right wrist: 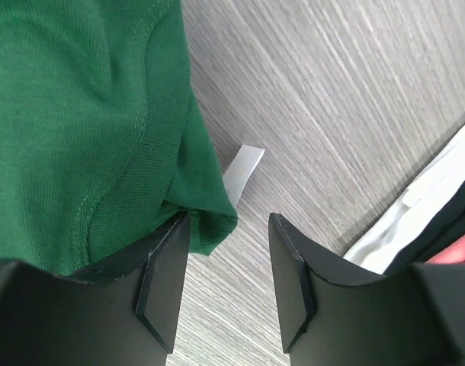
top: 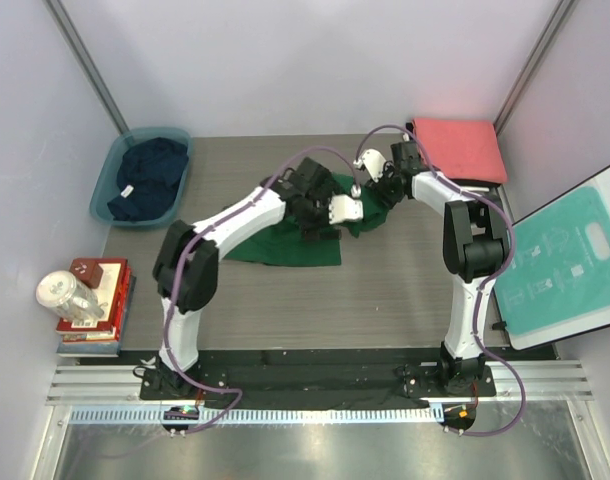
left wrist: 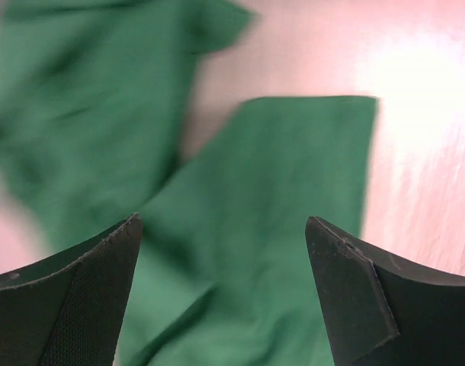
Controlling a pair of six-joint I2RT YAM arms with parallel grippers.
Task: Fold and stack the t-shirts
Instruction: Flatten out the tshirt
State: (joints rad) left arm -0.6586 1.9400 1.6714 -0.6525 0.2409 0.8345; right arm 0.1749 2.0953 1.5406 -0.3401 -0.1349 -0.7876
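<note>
A dark green t-shirt (top: 285, 245) lies crumpled in the middle of the grey table (top: 405, 290). My left gripper (top: 320, 228) hovers over it. In the left wrist view that gripper (left wrist: 223, 221) is wide open, with only the green cloth (left wrist: 278, 191) below the gap. My right gripper (top: 375, 195) is at the shirt's far right edge. In the right wrist view it (right wrist: 229, 221) stands open, and the green hem (right wrist: 80, 114) rests against its left finger (right wrist: 168, 267). A folded coral-red tee (top: 460, 148) tops the stack at the back right. A navy tee (top: 150, 175) fills the tub.
The teal tub (top: 105, 185) sits at the back left. A teal-and-white board (top: 565, 270) leans at the right. Books and a jar (top: 85, 295) stand off the table's left edge. A white tag (right wrist: 242, 169) lies by the hem. The stack's white layer (right wrist: 415, 206) shows nearby.
</note>
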